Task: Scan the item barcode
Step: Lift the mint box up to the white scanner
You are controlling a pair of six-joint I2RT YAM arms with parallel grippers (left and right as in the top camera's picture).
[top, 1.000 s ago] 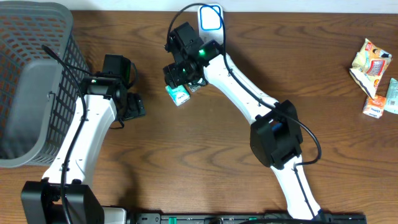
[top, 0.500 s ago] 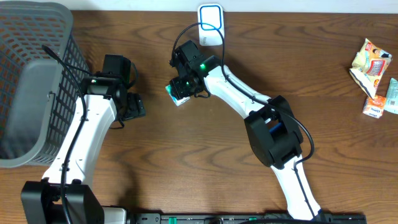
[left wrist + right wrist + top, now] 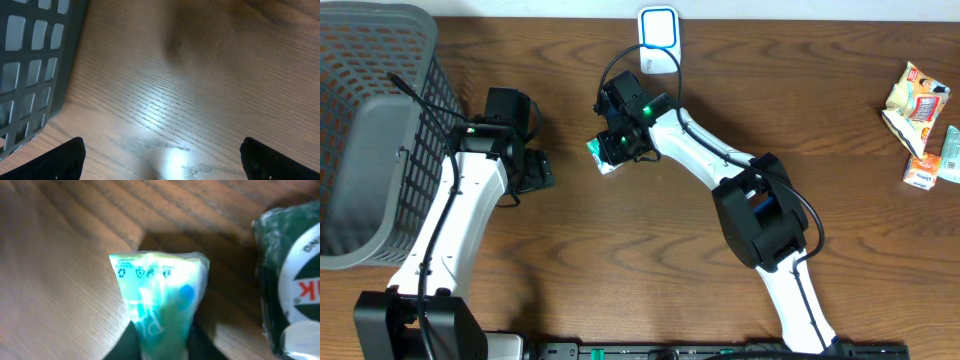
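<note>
Right wrist view gives us the right gripper (image 3: 161, 347) clenched on the green-and-white plastic packet (image 3: 159, 287) at the brown wooden table (image 3: 60, 280), the left gripper (image 3: 165, 160) gaping empty: grasp step, we judge, and next comes lifting and presenting it to the white blue-rimmed scanner (image 3: 659, 30) nearby.

Two arms of the same build, folks: the left arm (image 3: 460, 215) has smooth white shells on its long links and blocky black housings at the joints. The right arm (image 3: 705, 150) matches, with a big black motor box mid-way and a green light glowing near the wrist. Thin black cables loop along both. The left claw (image 3: 165, 165) has matte black fingers (image 3: 62, 160)
</note>
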